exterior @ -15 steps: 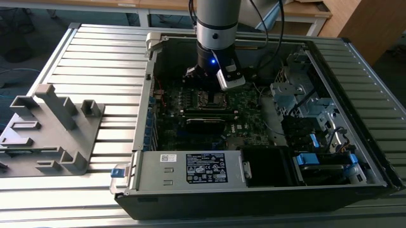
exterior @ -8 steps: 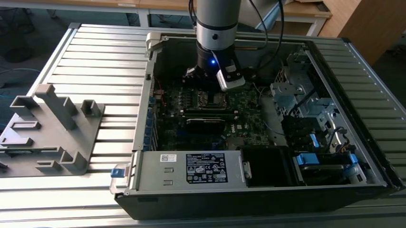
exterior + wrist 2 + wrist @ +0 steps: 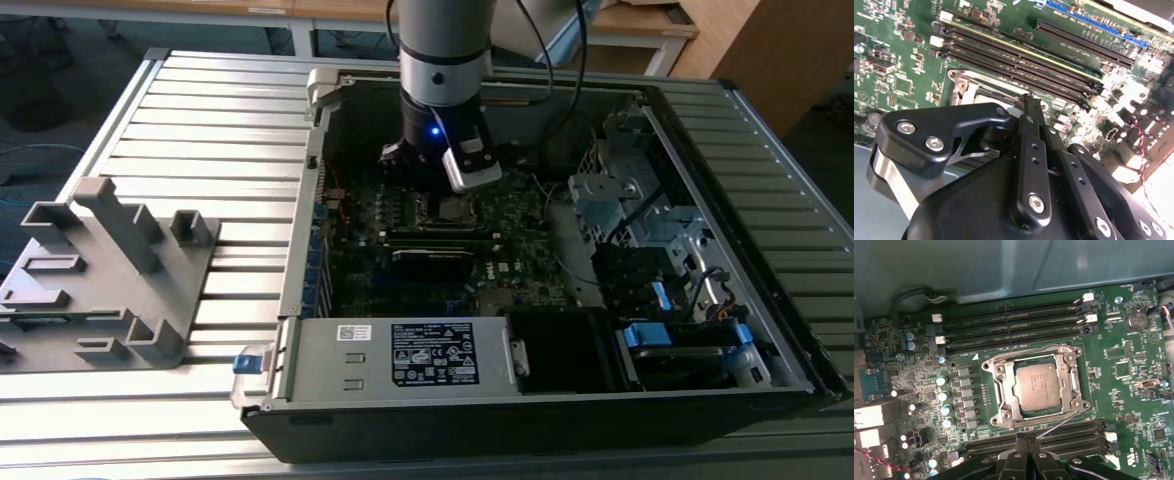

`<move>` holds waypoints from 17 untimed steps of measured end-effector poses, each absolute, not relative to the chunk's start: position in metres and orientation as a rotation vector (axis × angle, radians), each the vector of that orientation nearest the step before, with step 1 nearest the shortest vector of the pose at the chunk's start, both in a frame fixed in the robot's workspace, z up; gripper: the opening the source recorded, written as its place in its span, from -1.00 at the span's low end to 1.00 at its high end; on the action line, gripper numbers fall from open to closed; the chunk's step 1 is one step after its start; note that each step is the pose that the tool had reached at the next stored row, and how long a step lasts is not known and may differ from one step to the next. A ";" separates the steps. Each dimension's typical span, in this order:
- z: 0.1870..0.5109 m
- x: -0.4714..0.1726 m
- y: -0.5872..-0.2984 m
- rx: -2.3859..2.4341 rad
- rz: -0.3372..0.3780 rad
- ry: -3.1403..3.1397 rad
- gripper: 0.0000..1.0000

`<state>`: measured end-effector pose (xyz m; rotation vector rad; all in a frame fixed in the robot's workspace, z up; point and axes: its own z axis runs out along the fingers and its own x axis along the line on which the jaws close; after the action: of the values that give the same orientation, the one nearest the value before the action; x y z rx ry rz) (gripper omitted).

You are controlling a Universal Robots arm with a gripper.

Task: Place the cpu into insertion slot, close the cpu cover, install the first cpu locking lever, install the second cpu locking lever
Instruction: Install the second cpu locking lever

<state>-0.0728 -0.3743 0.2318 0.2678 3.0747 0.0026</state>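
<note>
One vertical arm holds its end effector [image 3: 1026,440], fingers pressed together, beside the cpu cover [image 3: 1035,386].

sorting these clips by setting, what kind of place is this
Probably a robotics lab or assembly test cell. An open computer case lies on a slatted metal table, a grey fixture block stands beside it, and wooden desks run behind. The arm reaches into the case above the cpu.

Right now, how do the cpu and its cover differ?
The flat silver-grey square cpu is a solid plate; the thin silvery metal cpu cover is an open frame with a central window. The cpu is smaller, sitting inside that window. Both are square, metallic and lie flat on the socket.
</note>
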 end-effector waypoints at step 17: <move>0.225 -0.075 -0.375 0.268 0.003 3.075 -0.79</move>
<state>-0.0751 -0.3747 0.2246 0.2677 3.0746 0.0025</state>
